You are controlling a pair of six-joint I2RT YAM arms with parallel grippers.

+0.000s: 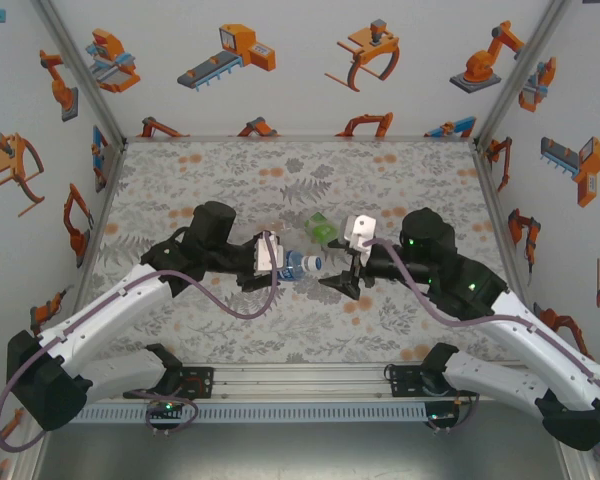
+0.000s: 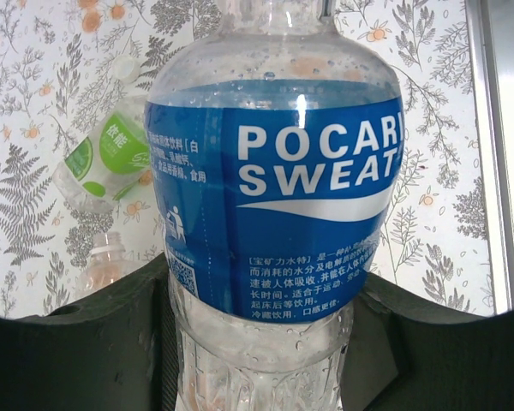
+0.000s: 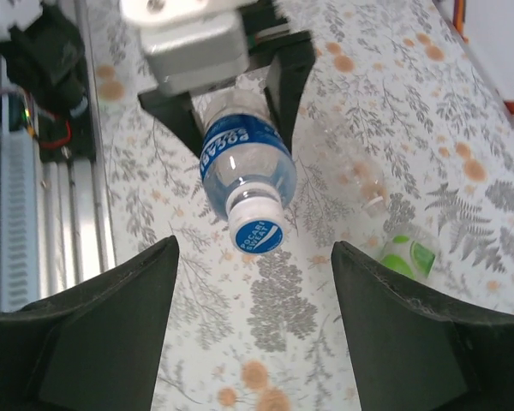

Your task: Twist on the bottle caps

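While the left tool pinches the blue-label bottle by its lower body, with one finger pressed on each side, the bottle is turned sideways and its neck points to the right arm. On this neck sits a cap, white at the side and with blue print on top; I cannot tell how tight it is. The right tool is spread, with nothing between its fingers. It stands just in front of the cap and does not touch it. Behind them, the green-label bottle lies on the flowered desk. The plain bottle also lies on the desk, near the green one; in the right wrist view it is between the green one and the held bottle.
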